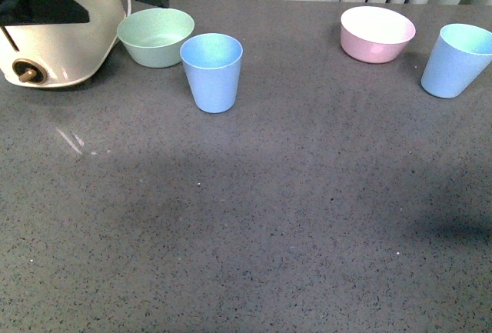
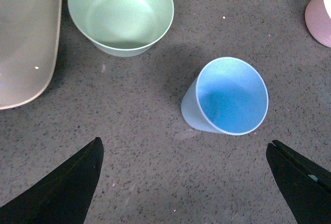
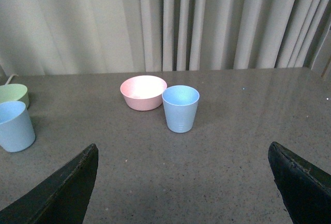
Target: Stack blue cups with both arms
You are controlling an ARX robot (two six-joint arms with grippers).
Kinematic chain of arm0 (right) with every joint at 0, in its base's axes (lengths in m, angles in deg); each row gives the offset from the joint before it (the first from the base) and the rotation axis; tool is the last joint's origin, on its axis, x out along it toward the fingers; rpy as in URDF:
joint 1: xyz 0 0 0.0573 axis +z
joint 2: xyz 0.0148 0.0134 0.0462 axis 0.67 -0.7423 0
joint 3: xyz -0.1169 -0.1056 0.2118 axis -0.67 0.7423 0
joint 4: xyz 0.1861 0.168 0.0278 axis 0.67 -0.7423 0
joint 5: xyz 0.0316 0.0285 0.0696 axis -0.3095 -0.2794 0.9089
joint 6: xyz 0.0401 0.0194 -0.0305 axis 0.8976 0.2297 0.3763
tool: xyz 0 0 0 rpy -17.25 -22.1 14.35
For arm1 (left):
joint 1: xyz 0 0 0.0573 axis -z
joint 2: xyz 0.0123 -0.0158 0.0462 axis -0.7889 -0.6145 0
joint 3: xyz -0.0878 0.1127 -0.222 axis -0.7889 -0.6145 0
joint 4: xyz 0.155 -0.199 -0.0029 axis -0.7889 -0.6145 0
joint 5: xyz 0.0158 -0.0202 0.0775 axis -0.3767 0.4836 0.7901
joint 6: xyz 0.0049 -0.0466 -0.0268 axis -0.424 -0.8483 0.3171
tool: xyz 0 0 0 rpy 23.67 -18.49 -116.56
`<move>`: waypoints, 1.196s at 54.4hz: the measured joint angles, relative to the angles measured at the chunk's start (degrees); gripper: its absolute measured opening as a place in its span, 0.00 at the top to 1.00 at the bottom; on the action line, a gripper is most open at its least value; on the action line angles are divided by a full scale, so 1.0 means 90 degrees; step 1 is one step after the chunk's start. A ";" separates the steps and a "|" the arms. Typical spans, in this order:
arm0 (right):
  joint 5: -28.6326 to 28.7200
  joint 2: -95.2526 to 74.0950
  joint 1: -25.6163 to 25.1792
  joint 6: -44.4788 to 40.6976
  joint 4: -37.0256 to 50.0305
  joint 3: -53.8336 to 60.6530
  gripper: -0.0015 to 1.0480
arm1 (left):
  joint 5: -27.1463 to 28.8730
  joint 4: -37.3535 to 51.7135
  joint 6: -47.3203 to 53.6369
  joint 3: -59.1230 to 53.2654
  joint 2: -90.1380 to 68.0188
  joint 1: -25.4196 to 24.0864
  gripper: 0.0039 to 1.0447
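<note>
Light-blue plastic, two units, unstacked and well apart. Left gripper (image 2: pixel 183 154) is spread wide and holds nothing. First blue cup (image 2: pixel 227 97) stands upright just ahead of it, within the span of its fingers, untouched. Mint-green bowl (image 2: pixel 121 12) sits beyond that cup. Right gripper (image 3: pixel 182 154) is likewise spread and empty. Second blue cup (image 3: pixel 181 108) stands upright farther ahead, centred, with pink bowl (image 3: pixel 143 92) near it.

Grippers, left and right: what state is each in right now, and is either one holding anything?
Left gripper: open, holding nothing.
Right gripper: open, holding nothing.
</note>
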 joint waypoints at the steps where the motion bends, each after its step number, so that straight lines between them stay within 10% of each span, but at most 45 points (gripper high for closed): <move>1: 0.0000 0.0000 0.0000 0.0000 0.0000 0.0000 0.09 | 0.0039 -0.0051 -0.0036 0.0155 -0.0155 0.0051 0.08; 39: 0.0000 0.0000 0.0000 -0.0002 0.0000 0.0000 0.09 | 0.0716 -0.0874 -0.0112 0.2064 -0.2322 0.0481 0.10; 65: 0.0000 0.0000 0.0000 -0.0002 0.0000 0.0000 0.09 | 0.0644 -0.1676 -0.0478 0.2858 -0.2839 0.1076 0.93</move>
